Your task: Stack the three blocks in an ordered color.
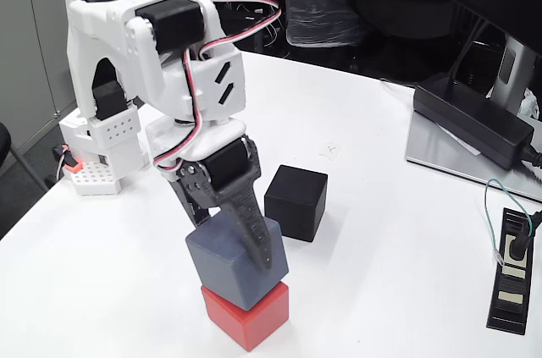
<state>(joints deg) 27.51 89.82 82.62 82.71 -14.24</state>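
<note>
My fingers [254,244] are opening around the blue-grey block [229,261], which sits on top of the red block [246,314] near the front edge of the white tabletop [381,231]. The black block [295,201] stands on the tabletop just behind them, apart from the stack, toward the right in the fixed view.

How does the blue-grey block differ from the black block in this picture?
1. The blue-grey block sits on the red block; the black block sits on the table.
2. The claw is letting go of the blue-grey block; the black block stands free.
3. The blue-grey block is lighter in colour than the black one.
Both are plain matte cubes of similar size.
</note>
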